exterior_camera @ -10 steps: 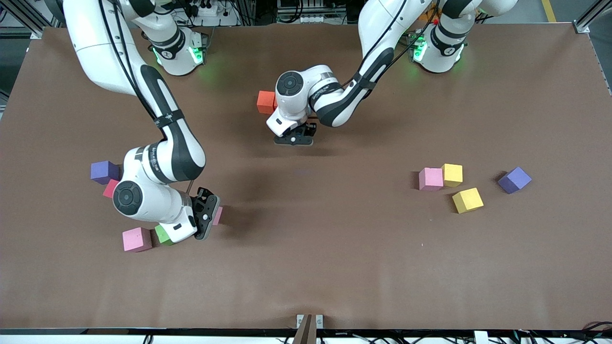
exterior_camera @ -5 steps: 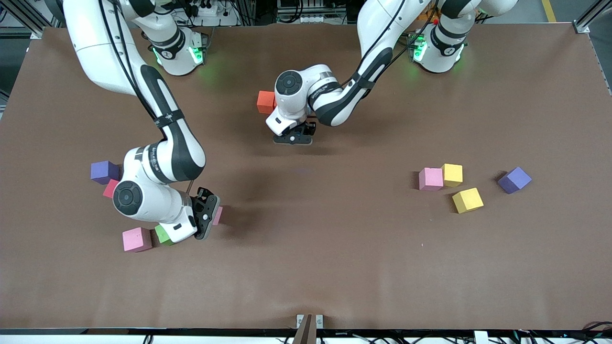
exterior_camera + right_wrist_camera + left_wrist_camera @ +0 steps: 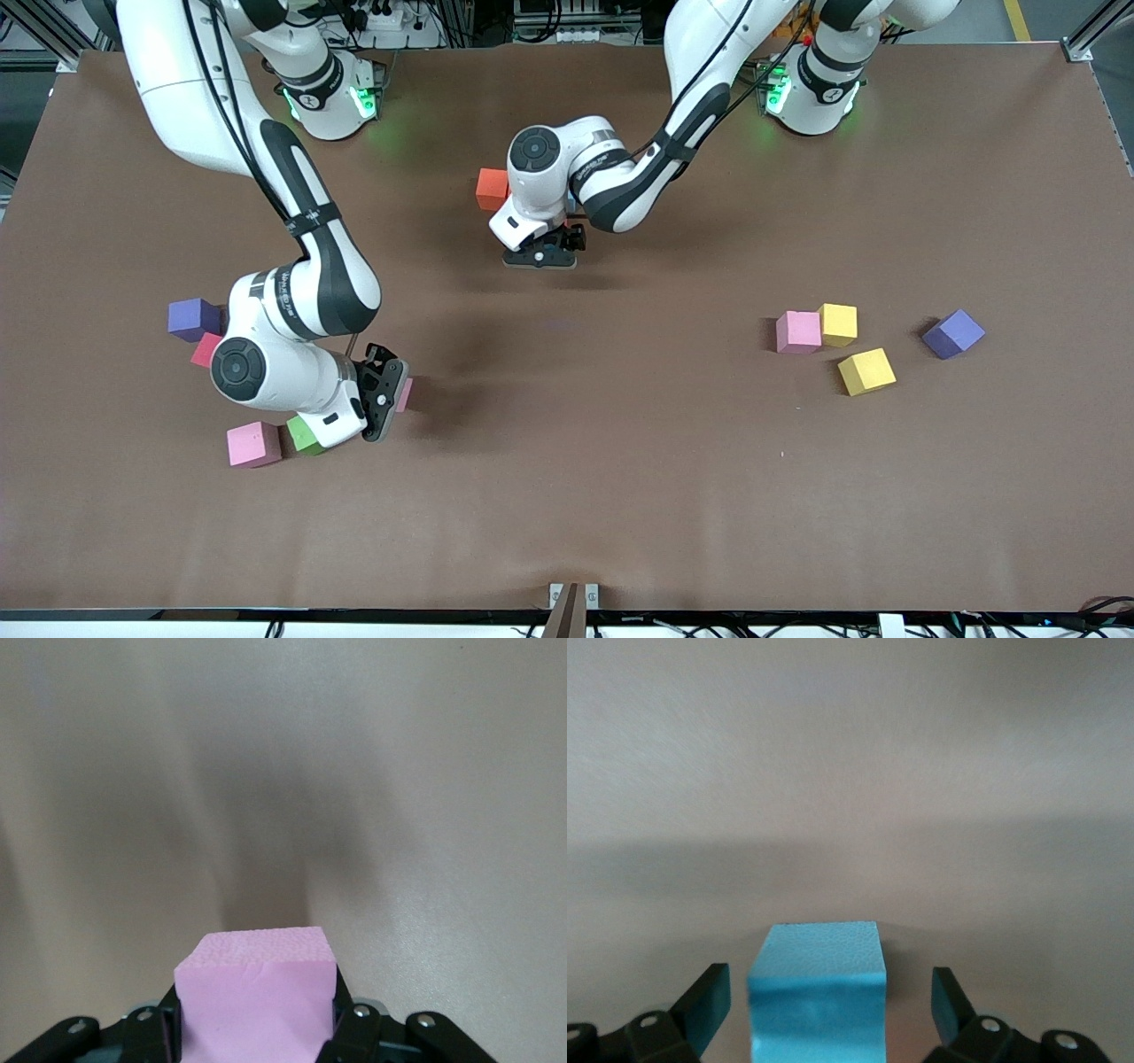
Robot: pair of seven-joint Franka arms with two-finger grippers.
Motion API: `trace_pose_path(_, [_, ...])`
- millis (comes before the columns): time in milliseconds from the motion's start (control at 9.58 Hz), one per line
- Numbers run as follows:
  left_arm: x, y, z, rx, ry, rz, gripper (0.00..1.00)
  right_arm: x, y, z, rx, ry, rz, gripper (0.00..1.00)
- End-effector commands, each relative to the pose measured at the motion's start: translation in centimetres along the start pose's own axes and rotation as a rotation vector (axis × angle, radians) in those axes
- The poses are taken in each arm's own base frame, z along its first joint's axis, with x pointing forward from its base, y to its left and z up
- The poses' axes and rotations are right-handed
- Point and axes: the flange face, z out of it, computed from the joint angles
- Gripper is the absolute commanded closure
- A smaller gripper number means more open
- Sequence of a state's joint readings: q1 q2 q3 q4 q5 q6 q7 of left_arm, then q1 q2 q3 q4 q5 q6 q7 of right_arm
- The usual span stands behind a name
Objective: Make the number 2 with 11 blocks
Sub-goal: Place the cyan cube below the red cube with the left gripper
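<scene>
My left gripper hangs low over the table's middle and is open. A light blue block sits on the table between its fingers with a gap on each side; the front view hides this block under the hand. An orange block stands beside that wrist, farther from the front camera. My right gripper is shut on a pink block, held well above the table near the right arm's end. The number 2 is not in view.
By the right arm lie a purple cube, a crimson block, a pink block and a green block. Toward the left arm's end lie a pink block, two yellow cubes and a purple cube.
The left gripper has opened and let go of the light blue block, and its hand has shifted slightly. The right gripper has moved a little with the pink block.
</scene>
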State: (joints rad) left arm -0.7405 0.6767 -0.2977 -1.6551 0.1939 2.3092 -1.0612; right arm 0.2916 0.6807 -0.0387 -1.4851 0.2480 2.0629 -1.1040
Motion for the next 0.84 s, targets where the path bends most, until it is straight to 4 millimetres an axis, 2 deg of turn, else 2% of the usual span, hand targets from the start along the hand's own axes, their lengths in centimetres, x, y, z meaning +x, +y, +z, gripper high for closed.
trace_pose_path(0, [0.9,-2.1,-8.0,0.037,0.034,-0.022,0.00,0.4,-1.2,-0.9,0.008,-0.015,0.025,0.69])
trace_pose_path(104, [2.0,-3.7,-11.4,0.033,0.057,-0.054,0.00,0.4,-1.2,-0.9,0.010,-0.015,0.037,0.69])
trace_pose_path(313, [4.2,-7.6,-16.6,0.020,0.107,-0.100,0.00,1.3,-2.1,-1.3,0.012,-0.018,0.052,0.69])
trace_pose_path(522, [7.8,-13.4,-20.7,0.049,0.123,-0.074,0.00,1.6,-2.9,-1.4,0.018,-0.019,0.068,0.69])
trace_pose_path(731, [11.0,-19.4,-23.8,0.066,0.123,-0.119,0.00,2.4,-4.0,-1.5,0.021,-0.023,0.101,0.69])
